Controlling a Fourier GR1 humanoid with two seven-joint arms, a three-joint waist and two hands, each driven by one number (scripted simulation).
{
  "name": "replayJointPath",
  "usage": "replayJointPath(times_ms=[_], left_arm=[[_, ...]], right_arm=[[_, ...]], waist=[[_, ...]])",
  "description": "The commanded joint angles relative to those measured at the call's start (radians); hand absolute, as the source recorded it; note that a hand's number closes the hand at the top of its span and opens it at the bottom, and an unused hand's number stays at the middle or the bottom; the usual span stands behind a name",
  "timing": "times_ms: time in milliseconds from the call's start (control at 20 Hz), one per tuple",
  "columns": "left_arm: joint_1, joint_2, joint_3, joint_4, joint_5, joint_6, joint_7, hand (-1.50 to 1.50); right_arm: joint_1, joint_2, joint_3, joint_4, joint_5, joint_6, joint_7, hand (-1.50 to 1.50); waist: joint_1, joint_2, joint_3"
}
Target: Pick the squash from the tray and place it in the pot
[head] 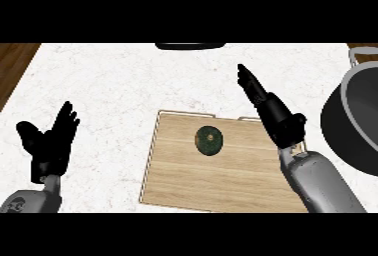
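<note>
Squash (210,140) is seen mid-frame on the tray (184,185), apart from the pot (354,125) at right. Right hand (275,111) and left hand (50,140) are held with straight fingers, nothing grasped. Firm, smooth, rounded; best enclosed across its middle.

There is one view only, from the robot's head, looking steeply down onto the desk (111,75), near enough that forearms enter from the near edge.

Squash (210,140) lies on the tray (184,185); both hands open, pot (354,120) right.
</note>
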Motion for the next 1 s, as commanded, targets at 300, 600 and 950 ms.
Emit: replayJointPath(times_ms=[300,600,950], left_arm=[[-0.132,0.01,-0.009,-0.087,-0.012,-0.038,-0.039,0.0],[-0.174,0.005,-0.011,-0.159,0.003,-0.054,-0.022,0.0],[-0.169,0.02,0.027,-0.144,0.002,-0.058,-0.004,0.0]], right_arm=[[-0.318,-0.206,0.073,0.061,0.191,0.297,-0.272,1.5],[-0.262,-0.075,-0.034,0.503,0.091,0.368,-0.773,-1.5],[-0.487,-0.195,-0.028,0.692,0.162,0.61,-0.917,-1.5]], waist=[[0.087,-0.037,-0.04],[0.098,0.023,-0.019],[0.055,0.003,-0.023]])
